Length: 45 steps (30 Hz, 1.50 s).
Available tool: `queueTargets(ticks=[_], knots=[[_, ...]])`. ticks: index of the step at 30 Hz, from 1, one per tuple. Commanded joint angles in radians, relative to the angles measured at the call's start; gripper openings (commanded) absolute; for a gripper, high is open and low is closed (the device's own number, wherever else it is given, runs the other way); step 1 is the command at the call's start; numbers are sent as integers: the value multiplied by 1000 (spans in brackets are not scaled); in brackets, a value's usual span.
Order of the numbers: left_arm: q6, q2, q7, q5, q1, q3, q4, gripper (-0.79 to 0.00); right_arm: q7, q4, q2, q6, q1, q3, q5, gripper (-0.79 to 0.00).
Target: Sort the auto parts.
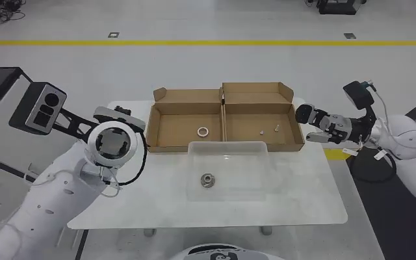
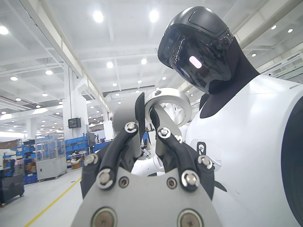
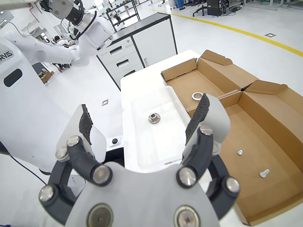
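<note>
My left gripper [image 2: 148,109] is raised off the table's left end and points up, shut on the rim of a wide silver metal ring [image 2: 168,105]; in the top view it [image 1: 116,144] hangs left of the boxes. My right gripper [image 1: 304,125] stands open and holds nothing at the right edge of the right cardboard box [image 1: 294,123]. That box holds a small bolt [image 1: 276,128] and a nut [image 1: 262,131]. The left cardboard box [image 1: 153,127] holds a smaller ring [image 1: 203,131]. A flanged metal part [image 1: 207,180] lies in the clear plastic tray [image 1: 227,149].
The white table [image 1: 299,195] has bare room to the right and front of the tray. Both box lids stand folded open at the back. In the right wrist view a white cabinet [image 3: 142,41] stands past the table's far end.
</note>
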Motion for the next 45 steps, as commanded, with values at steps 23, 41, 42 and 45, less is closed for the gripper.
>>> queueTargets(ticks=[23,41,42,45], knots=[[0,54,0,-40,-2,18,86,-785,0,0,0,0,0,0,0,0],[0,39,0,-83,10,-2,46,-785,0,0,0,0,0,0,0,0],[0,39,0,-83,10,-2,46,-785,0,0,0,0,0,0,0,0],[0,39,0,-83,10,-2,46,-785,0,0,0,0,0,0,0,0]])
